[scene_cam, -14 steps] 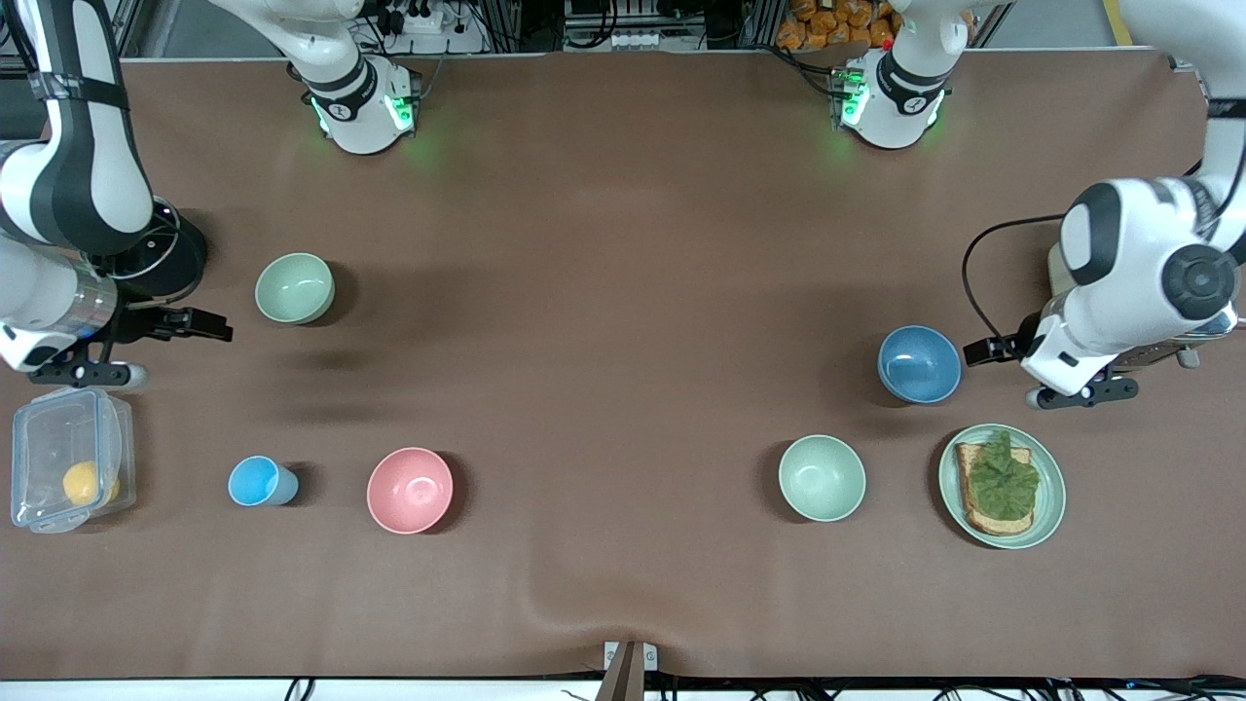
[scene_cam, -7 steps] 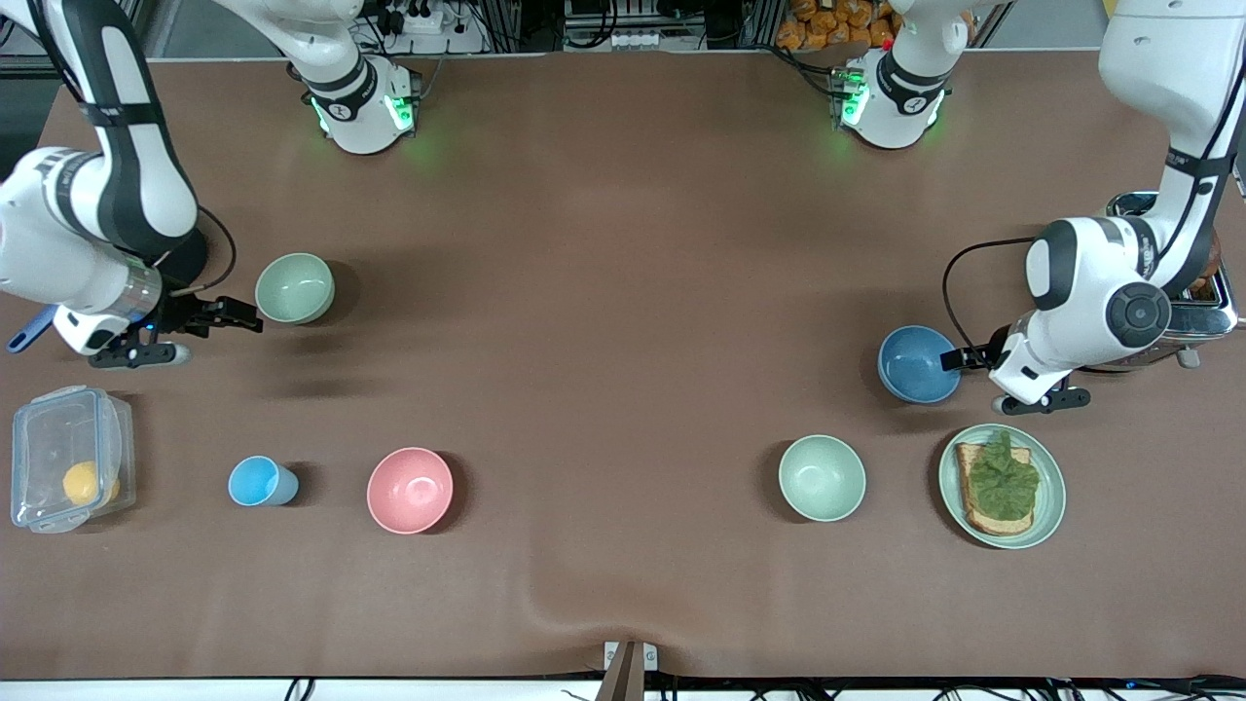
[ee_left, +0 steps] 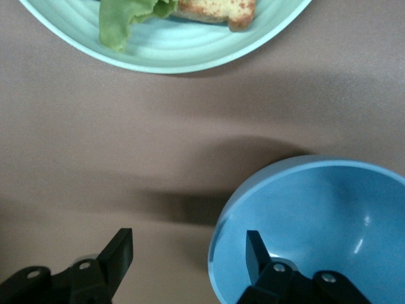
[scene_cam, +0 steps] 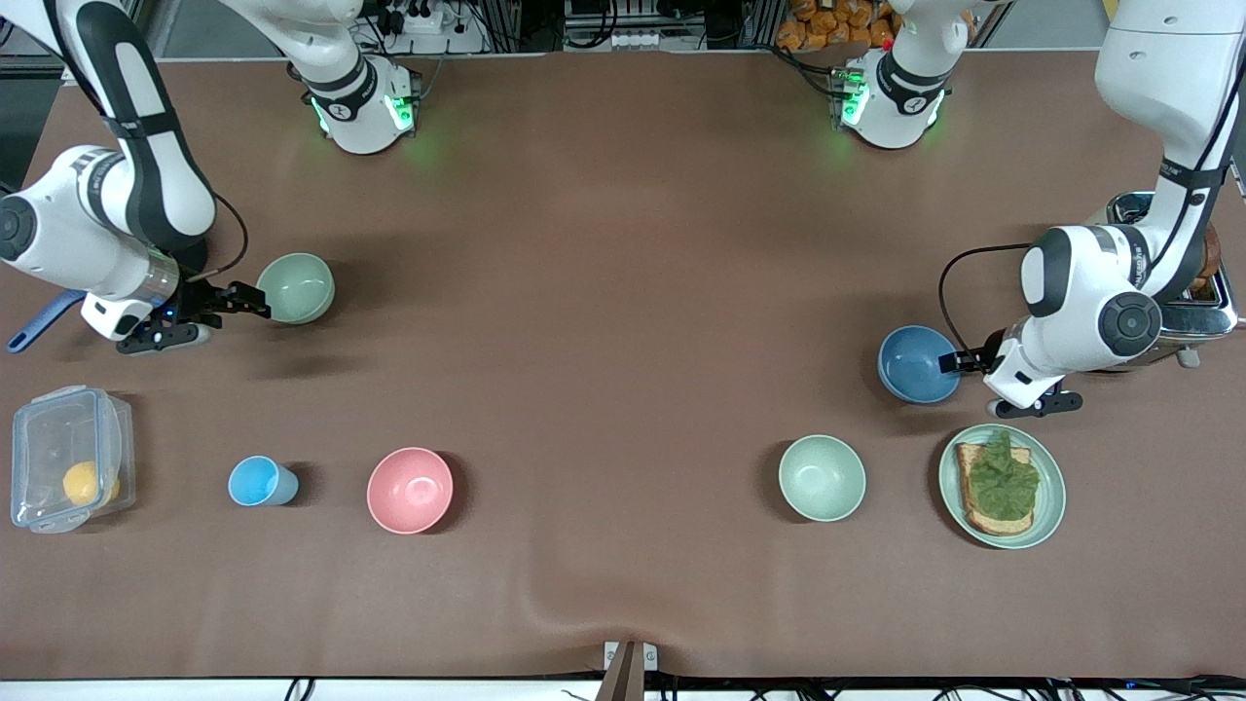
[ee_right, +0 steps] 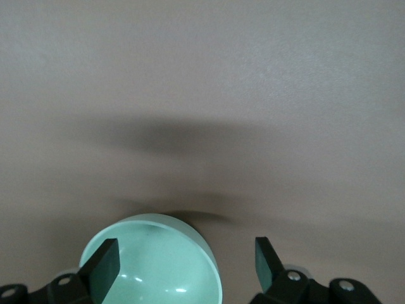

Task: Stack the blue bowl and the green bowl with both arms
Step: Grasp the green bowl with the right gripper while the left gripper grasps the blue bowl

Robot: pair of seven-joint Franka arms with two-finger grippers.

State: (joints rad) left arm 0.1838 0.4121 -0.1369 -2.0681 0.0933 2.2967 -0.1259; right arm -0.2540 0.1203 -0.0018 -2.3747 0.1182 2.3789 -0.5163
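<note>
The blue bowl point(scene_cam: 915, 365) stands toward the left arm's end of the table. My left gripper point(scene_cam: 951, 362) is open at its rim. In the left wrist view the gripper point(ee_left: 188, 253) has one finger inside the blue bowl point(ee_left: 323, 215) and one outside, with the rim between them. The sage-green bowl point(scene_cam: 297, 286) stands toward the right arm's end. My right gripper point(scene_cam: 255, 301) is open at its rim. In the right wrist view the gripper point(ee_right: 185, 261) has one finger over the inside of the green bowl point(ee_right: 152, 266) and the other outside.
A mintier green bowl point(scene_cam: 822, 477) and a green plate point(scene_cam: 1049, 506) with toast and lettuce lie nearer the camera than the blue bowl. A pink bowl point(scene_cam: 410, 490), a light-blue cup point(scene_cam: 258, 481) and a clear lidded box point(scene_cam: 66, 470) lie nearer than the sage bowl. A metal appliance point(scene_cam: 1199, 302) stands beside the left arm.
Both grippers have moved in toward their bowls: the right one up to the green bowl's rim, the left one onto the blue bowl's rim. The bowls have not moved.
</note>
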